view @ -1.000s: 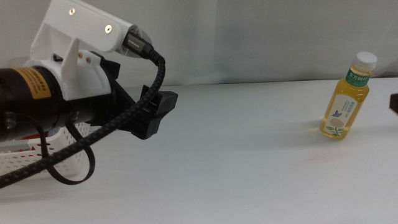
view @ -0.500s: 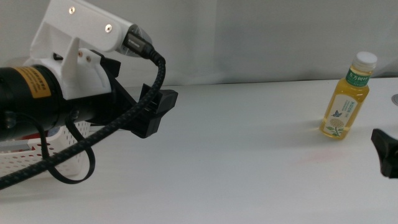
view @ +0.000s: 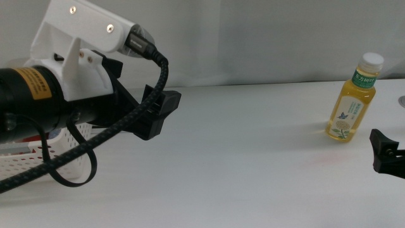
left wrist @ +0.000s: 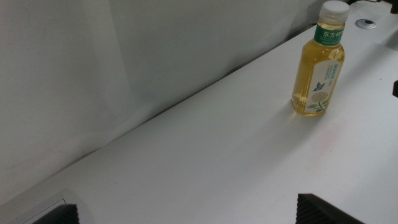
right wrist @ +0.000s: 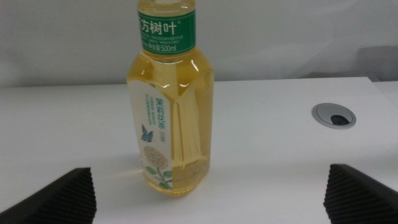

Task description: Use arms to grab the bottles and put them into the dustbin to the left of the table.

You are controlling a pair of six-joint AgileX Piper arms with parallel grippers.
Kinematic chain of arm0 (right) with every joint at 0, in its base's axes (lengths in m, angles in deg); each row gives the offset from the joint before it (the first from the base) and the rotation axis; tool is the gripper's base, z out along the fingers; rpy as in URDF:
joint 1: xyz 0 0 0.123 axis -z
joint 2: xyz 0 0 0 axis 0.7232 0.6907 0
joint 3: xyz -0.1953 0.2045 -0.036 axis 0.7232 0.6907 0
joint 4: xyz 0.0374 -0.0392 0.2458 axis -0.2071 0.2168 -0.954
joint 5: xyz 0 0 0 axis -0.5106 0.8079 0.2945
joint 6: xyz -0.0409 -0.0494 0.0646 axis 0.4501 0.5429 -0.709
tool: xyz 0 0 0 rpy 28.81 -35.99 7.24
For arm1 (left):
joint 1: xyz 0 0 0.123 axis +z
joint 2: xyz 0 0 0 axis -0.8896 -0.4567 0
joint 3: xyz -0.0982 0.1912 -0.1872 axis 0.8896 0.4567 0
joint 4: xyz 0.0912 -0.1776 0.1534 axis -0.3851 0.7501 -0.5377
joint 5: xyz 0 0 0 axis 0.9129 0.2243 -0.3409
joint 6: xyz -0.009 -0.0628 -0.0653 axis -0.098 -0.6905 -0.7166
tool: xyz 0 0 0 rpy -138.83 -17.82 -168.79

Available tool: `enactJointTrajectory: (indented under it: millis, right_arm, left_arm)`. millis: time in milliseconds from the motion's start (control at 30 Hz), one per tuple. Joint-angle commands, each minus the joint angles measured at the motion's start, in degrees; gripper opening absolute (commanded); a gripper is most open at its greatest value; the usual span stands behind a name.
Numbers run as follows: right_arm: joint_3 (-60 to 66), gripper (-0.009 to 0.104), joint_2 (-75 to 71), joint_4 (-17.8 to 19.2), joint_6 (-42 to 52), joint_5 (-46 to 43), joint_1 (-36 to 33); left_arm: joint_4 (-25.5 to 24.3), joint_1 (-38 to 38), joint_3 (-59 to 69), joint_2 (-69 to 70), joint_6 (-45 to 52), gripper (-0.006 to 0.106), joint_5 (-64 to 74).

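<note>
A yellow tea bottle (view: pixel 352 104) with a white cap and green label stands upright at the far right of the white table (view: pixel 253 158). My right gripper (view: pixel 385 152) sits low just right of and in front of it, open; in the right wrist view the bottle (right wrist: pixel 171 112) stands ahead of the wide-apart jaws, untouched. My left gripper (view: pixel 158 114) hovers open and empty at the left, up to the right of the dustbin (view: pixel 38 166), a white perforated basket. The left wrist view shows the bottle (left wrist: pixel 319 68) far off.
A small grey round grommet (right wrist: pixel 334 116) is set into the tabletop behind the bottle, also seen as the grommet (left wrist: pixel 365 23) in the left wrist view. A pale wall closes off the table's far edge. The left arm's braided cable (view: pixel 95 142) loops down over the basket.
My right gripper has come in from the right edge, dropped low, then edged toward the bottle. The left arm and the bottle have not moved.
</note>
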Motion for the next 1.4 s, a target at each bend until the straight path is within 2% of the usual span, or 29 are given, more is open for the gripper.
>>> enactJointTrajectory:
  millis: [0,100,233,533,1000,1200,1300,1367]
  right_arm:
    - [0.0,0.103,3.5,0.4,0.0,-5.5,-0.2]
    - [-0.7,0.103,7.4,1.9,-1.2,-8.7,-0.2]
    - [-4.5,0.103,12.7,3.9,-1.6,-8.0,-0.2]
    - [-13.9,0.103,23.1,3.7,-5.1,-8.3,-0.2]
    - [-20.5,0.103,35.3,4.0,-9.9,-13.3,-0.2]
    - [-24.3,0.091,38.0,4.0,-9.9,-12.8,-0.2]
    - [-25.4,0.081,38.8,4.0,-9.9,-12.4,-0.2]
    - [-25.5,0.069,38.9,4.0,-9.9,-12.3,-0.2]
  left_arm:
    - [0.6,-0.3,0.3,0.4,-0.2,0.09,-0.8]
    - [0.7,-0.3,0.3,0.4,-0.2,0.09,-0.8]
    - [0.7,-0.3,0.3,0.4,-0.2,0.09,-0.8]
    - [0.7,-0.3,0.3,0.4,-0.2,0.09,-0.2]
    - [0.5,-0.3,0.3,0.4,-0.2,0.09,-0.2]
    - [0.5,-0.3,0.3,0.4,0.1,0.089,-0.2]
    - [0.5,-0.3,0.3,0.4,0.2,0.089,0.1]
    - [0.5,-0.3,0.3,0.4,0.2,0.089,0.5]
